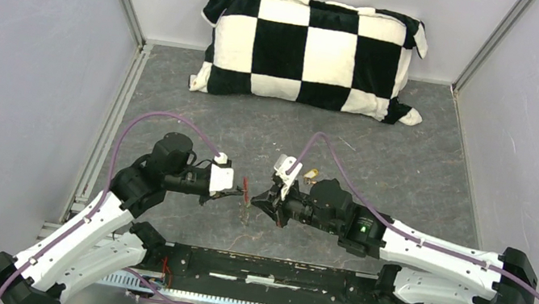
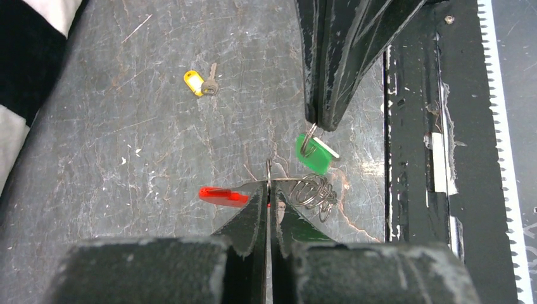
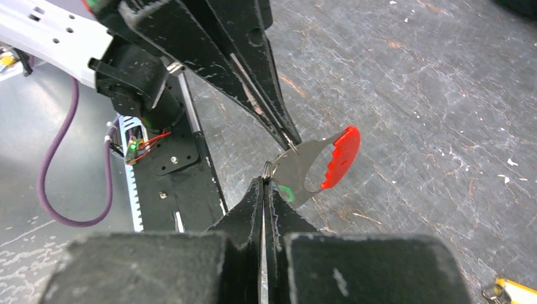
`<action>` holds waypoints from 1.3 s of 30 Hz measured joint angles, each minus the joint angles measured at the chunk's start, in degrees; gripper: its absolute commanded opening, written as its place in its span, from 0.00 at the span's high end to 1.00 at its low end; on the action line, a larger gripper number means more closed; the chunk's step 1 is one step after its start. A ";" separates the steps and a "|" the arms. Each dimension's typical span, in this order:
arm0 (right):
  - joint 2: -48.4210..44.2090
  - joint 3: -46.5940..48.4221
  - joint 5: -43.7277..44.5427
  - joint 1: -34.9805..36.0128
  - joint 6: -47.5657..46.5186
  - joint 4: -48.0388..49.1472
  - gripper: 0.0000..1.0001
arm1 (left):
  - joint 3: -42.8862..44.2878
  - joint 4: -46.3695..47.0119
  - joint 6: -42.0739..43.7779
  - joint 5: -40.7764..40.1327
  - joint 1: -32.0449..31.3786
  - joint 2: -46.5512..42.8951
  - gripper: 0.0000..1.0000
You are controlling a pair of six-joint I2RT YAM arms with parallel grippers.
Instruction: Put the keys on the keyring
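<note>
pincer, left (image 2: 268, 189): jaws fully closed, tips nipping the thin silver ring of the keyring (image 2: 269, 170), which stands edge-on and upright just above the tips. keyring, attachments: coiled chain links (image 2: 315, 190) bunched just to the side of the ring, toward the arm bases; elongated red tag (image 2: 221, 196) jutting out on the opposite side. whether tag and links are off the worktop (image 2: 126, 158) or touching it, cannot tell. pincer, right (image 3: 264, 185): jaws fully closed, tips pinching a small silver loop (image 2: 308, 140) fixed to the green-headed key (image 2: 315, 155); the green head hangs below those tips, tilted, close beside the chain links but apart from the ring. in the overhead view the two pincers meet tip to tip at mid-worktop, just ahead of the black base rail (image 1: 280, 272), with the red tag showing between them. key, yellow-headed (image 2: 197, 82): lies flat on the grey scratched worktop, loose, well apart from both pincers, out beyond the right pincer on the far side. neither key is threaded on the ring. item, background: black-and-white checkered pillow (image 1: 311, 51) lying along the far wall, well apart from everything else.
</note>
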 measured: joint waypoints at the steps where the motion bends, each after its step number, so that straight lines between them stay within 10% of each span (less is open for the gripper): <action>1: 0.33 0.22 0.52 0.07 0.04 -0.44 1.00 | 0.00 0.13 -0.20 -0.13 0.00 -0.04 0.98; 39: 4.50 2.75 8.85 2.12 1.97 2.01 1.00 | -0.63 1.46 -0.96 -0.35 0.09 -2.43 0.98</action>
